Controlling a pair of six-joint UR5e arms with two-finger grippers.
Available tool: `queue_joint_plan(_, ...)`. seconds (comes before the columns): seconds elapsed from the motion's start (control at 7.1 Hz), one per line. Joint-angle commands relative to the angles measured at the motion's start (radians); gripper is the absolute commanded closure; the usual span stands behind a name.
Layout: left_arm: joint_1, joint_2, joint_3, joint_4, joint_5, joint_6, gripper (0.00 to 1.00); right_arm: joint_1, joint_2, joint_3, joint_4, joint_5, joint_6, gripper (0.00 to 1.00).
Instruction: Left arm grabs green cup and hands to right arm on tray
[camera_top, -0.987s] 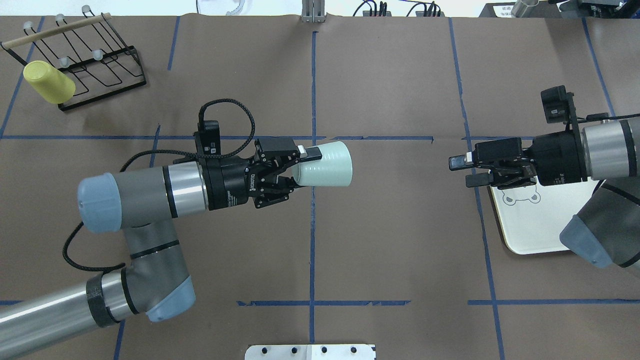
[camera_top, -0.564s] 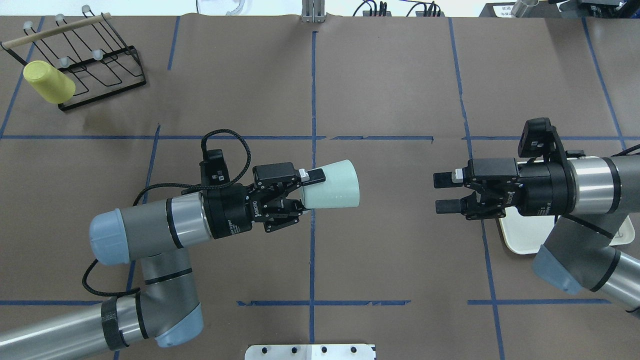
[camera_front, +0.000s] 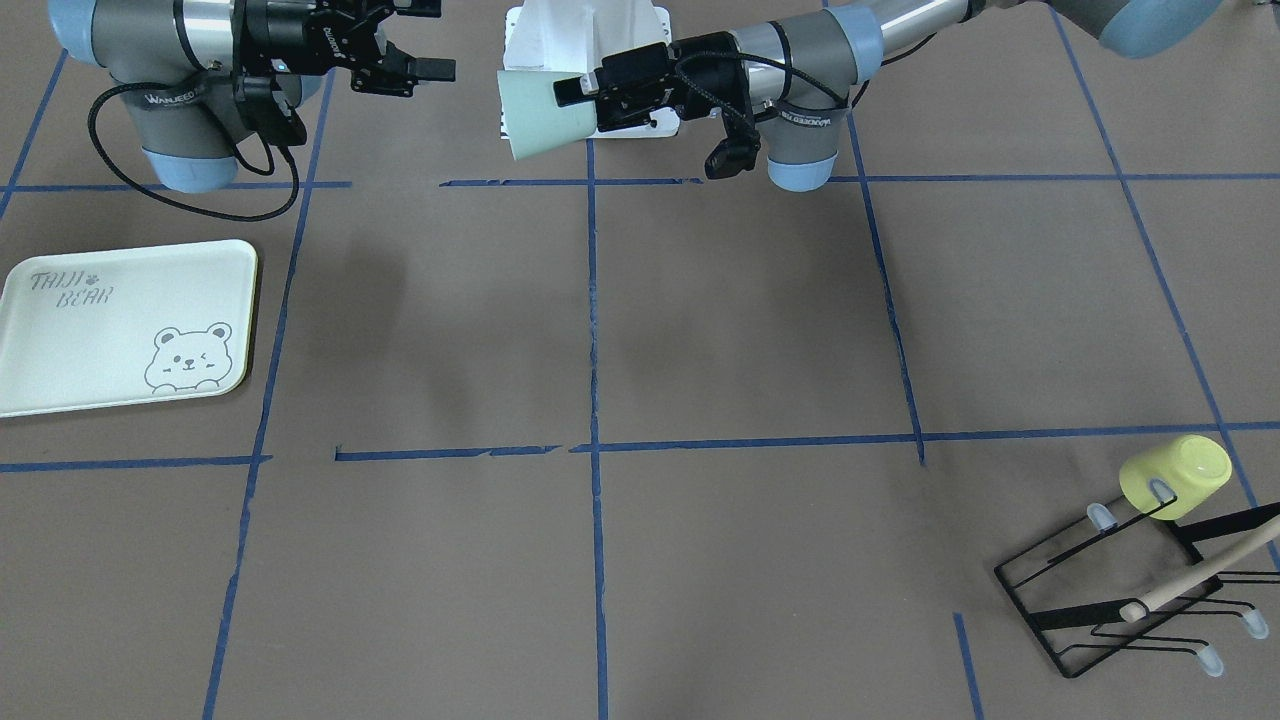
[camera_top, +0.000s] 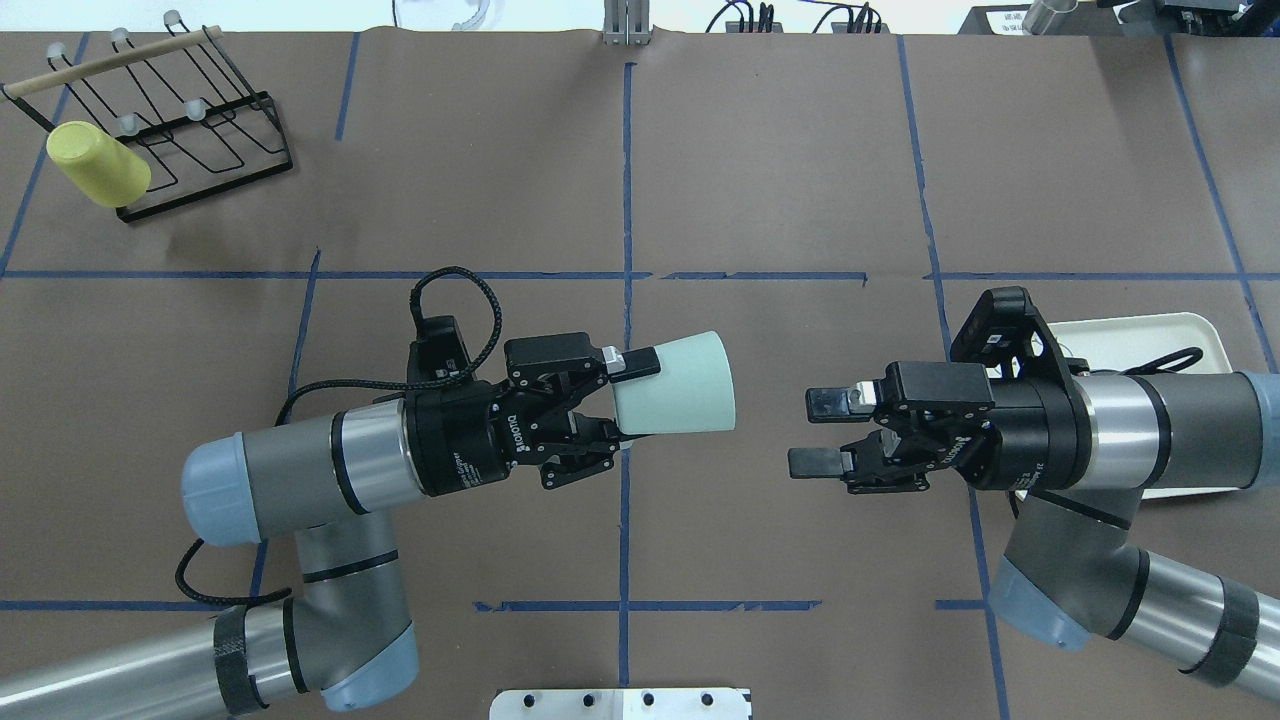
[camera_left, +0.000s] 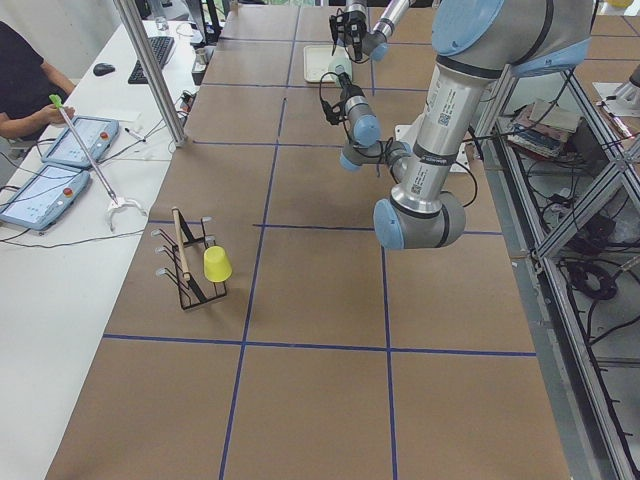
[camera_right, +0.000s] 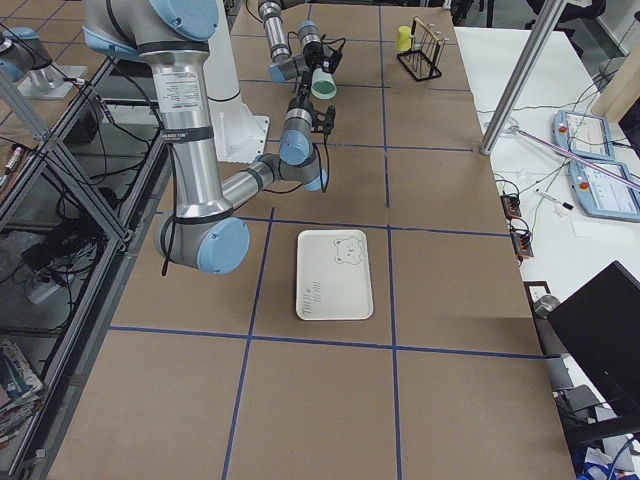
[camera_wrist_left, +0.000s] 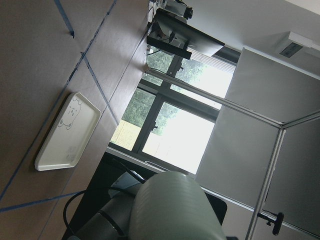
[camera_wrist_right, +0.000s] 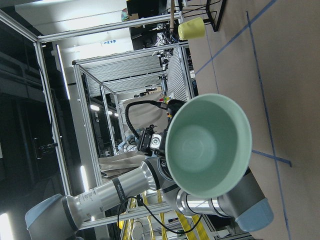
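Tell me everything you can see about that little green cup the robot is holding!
This small pale mint-green plastic cup is matte, handleless and slightly tapered, wider at its mouth, and empty inside. It lies sideways in the air above the brown paper-covered table. The black two-finger left tool is shut on its narrow bottom end. Its open mouth faces the open black right tool, with a gap between them. Nothing else touches it.

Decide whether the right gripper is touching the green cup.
Apart. The overhead exterior view shows bare table between the green cup and the open right gripper.
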Motion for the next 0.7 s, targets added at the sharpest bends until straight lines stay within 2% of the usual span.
queue_joint_plan(0.0,0.023,-0.001,-0.006,-0.031,-0.006,-0.057,0.85,-0.009,0.02,-0.001,0.018,-0.054,0.001,0.05)
queue_joint_plan(0.56,0.07,-0.004,-0.013,-0.031,-0.009,-0.061,0.85,-0.018,0.026,-0.001,0.019,-0.059,0.002,0.05)
